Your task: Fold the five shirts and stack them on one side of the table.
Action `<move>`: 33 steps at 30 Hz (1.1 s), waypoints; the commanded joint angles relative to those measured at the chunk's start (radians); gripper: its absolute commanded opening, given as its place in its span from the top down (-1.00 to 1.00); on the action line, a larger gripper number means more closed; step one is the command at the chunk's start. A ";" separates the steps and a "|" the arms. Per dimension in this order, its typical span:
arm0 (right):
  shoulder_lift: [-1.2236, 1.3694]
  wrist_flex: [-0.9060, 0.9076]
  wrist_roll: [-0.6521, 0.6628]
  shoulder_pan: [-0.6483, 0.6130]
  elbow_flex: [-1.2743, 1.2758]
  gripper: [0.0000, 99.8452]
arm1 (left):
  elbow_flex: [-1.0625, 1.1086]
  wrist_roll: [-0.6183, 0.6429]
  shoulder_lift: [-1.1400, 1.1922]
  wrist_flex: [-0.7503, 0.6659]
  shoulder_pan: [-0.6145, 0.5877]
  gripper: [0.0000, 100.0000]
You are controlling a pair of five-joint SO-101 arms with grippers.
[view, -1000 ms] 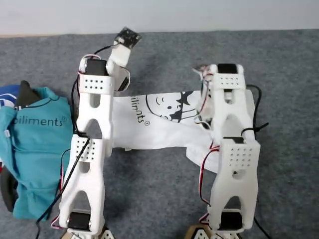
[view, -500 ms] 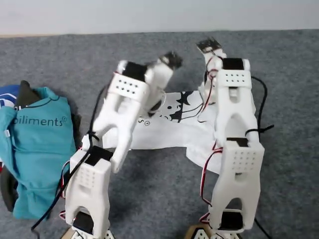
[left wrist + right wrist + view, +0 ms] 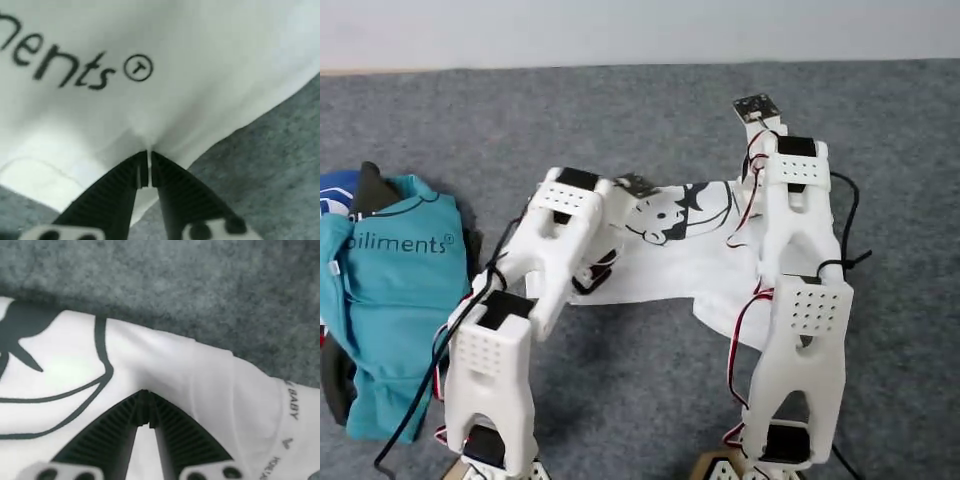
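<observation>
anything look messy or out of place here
The teal shirt at the left lies rumpled and skewed, with dark cloth poking out beside it. The white shirt puckers where the left gripper presses on it.

The white cloth shirt (image 3: 670,260) carries a black line-drawn cartoon figure and black lettering. The teal cloth shirt (image 3: 400,300) bears dark lettering. The felt-like tabletop (image 3: 620,110) is mottled grey. The left pincer (image 3: 145,156) and right pincer (image 3: 145,394) are ribbed black.
</observation>
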 commanded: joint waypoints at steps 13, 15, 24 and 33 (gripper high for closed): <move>-0.077 0.045 0.006 -0.010 -0.014 0.98 | 0.002 -0.043 -0.367 0.121 0.066 0.98; -0.114 0.067 0.006 -0.027 -0.014 0.98 | 0.002 -0.041 -0.439 0.124 0.063 0.98; -0.303 0.217 -0.038 -0.051 -0.014 0.98 | 0.005 0.031 -0.611 0.120 -0.046 0.98; -0.555 0.496 -0.190 0.059 -0.014 0.98 | 0.008 0.144 -0.609 0.034 -0.055 0.98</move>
